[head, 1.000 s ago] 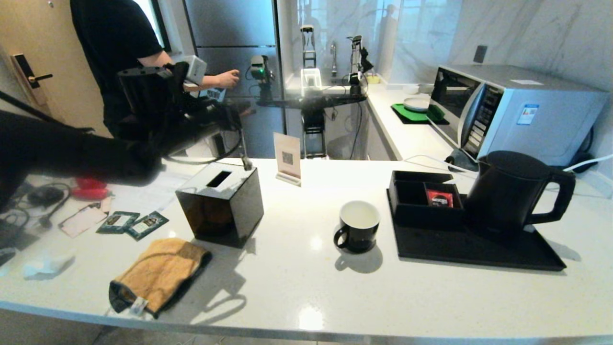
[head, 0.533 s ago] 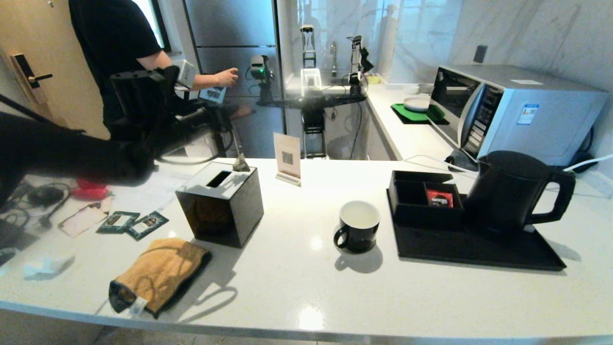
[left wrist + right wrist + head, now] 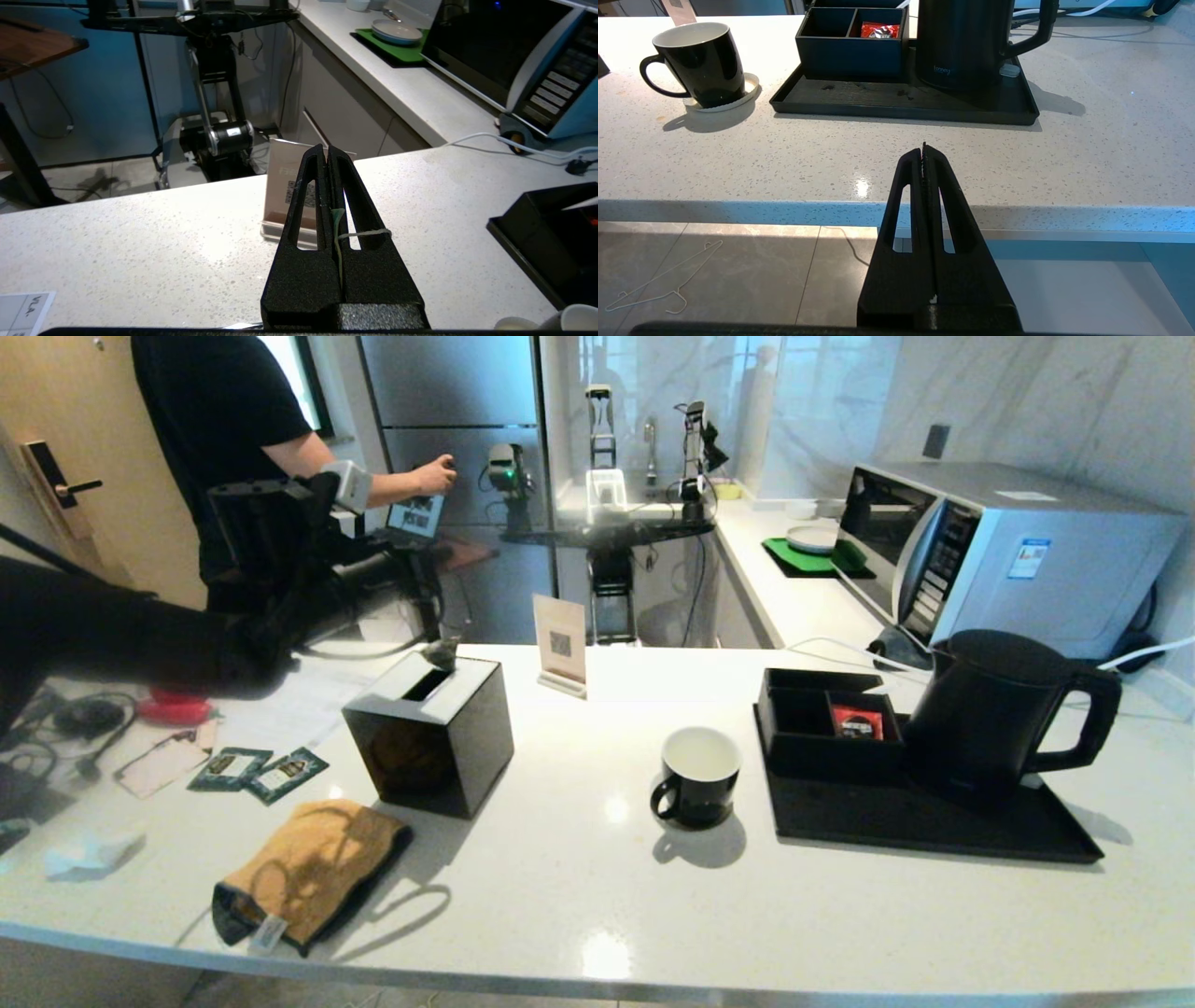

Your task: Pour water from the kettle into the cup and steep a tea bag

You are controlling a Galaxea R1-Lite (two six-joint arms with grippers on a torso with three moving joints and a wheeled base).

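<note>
The left gripper (image 3: 327, 154) jaws pinch the string; the tea bag (image 3: 442, 654) dangles below.

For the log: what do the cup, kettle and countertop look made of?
Cup: likely glazed ceramic; glossy black outside with highlights, white inside. Kettle: matte black, plastic or coated metal; I can't tell which. Countertop: polished speckled stone or quartz composite, mirroring light spots.

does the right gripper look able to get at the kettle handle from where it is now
Probably yes. The right gripper sits shut off the counter's near edge, and bare counter lies between it and the tray. The kettle stands on that tray with its handle turned outward to the right, nothing beside it. The fingers would need to open first.
</note>
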